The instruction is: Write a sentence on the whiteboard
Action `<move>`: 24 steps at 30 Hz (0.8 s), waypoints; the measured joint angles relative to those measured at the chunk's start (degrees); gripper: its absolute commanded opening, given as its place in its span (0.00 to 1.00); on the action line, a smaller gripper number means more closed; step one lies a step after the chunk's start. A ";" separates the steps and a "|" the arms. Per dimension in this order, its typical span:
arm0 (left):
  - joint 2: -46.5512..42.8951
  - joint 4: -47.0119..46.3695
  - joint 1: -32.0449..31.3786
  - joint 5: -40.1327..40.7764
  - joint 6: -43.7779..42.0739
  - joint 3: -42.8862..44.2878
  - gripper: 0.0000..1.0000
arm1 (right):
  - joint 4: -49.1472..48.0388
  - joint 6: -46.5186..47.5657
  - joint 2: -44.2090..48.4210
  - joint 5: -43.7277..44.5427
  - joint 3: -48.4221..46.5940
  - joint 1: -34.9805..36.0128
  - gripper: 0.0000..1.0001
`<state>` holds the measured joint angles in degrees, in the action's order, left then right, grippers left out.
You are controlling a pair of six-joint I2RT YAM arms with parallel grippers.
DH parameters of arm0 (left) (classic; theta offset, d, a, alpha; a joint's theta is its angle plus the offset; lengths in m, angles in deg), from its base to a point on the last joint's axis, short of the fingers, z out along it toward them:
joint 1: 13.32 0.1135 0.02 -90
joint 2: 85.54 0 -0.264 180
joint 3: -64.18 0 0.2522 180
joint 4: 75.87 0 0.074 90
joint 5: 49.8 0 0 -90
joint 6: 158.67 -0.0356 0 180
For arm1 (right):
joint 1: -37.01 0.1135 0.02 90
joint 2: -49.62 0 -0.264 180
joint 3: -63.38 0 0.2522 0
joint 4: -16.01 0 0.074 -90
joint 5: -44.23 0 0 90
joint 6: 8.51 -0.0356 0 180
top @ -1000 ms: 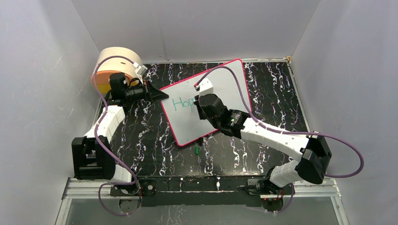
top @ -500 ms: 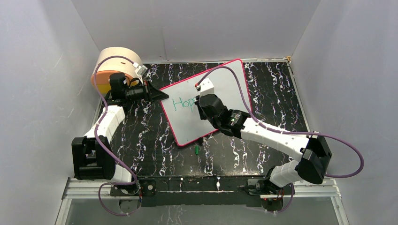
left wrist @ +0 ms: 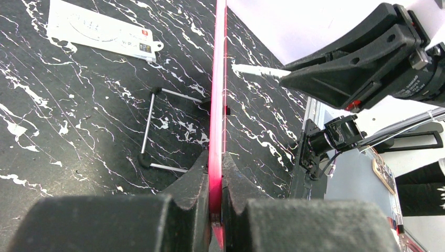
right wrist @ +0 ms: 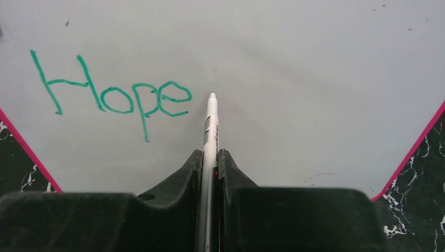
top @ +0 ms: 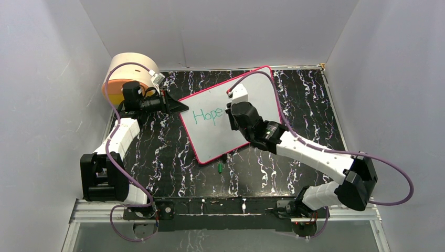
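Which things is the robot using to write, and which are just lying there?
For the writing:
whiteboard, its rim pinched by the left fingers
green word "Hope"
pen, held in the right fingers

Just lying about:
white printed card
small green piece, just off the whiteboard's near edge
round tan and orange thing, far left

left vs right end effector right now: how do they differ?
The left end effector is clamped on the whiteboard rim; the right end effector is clamped on a pen.
The left end effector sits at the board's edge, off the writing face; the right end effector is over the face, with the pen tip just right of the green word Hope.
Shared: both have black fingers and are shut on something thin.
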<state>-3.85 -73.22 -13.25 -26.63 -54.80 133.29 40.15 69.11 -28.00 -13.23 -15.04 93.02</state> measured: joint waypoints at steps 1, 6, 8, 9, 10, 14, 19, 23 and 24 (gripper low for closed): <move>0.00 0.04 0.00 0.00 -0.02 0.02 0.00 | 0.00 0.17 0.39 -0.02 0.22 -0.50 0.00; 0.00 0.50 0.00 0.04 -0.28 0.20 0.00 | 0.11 0.81 2.38 -0.46 1.42 -2.45 0.00; 0.00 0.63 0.00 0.04 -0.37 0.22 0.00 | 0.13 1.05 2.69 -0.66 1.49 -2.95 0.00; 0.00 0.66 0.00 0.07 -0.39 0.24 0.00 | 0.13 1.20 2.80 -0.83 1.49 -3.17 0.00; 0.00 0.68 0.00 0.07 -0.39 0.26 0.00 | 0.13 1.31 2.89 -0.94 1.57 -3.37 0.00; 0.00 0.76 0.00 0.11 -0.39 0.26 0.00 | 0.13 1.86 3.17 -1.55 1.79 -4.22 0.00; 0.00 0.85 0.00 0.15 -0.42 0.28 0.00 | 0.15 2.16 3.34 -2.49 1.84 -5.40 0.00; 0.00 0.90 -0.02 0.17 -0.44 0.33 0.00 | 0.22 2.51 3.78 -3.15 1.86 -5.88 0.00; 0.00 0.92 -0.02 0.17 -0.44 0.33 0.00 | 0.24 2.58 3.87 -3.23 1.86 -5.99 0.00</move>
<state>-3.85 -72.30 -13.27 -26.46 -55.24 133.62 40.39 71.69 -24.13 -16.47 -13.18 87.03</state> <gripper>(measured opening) 0.045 0.206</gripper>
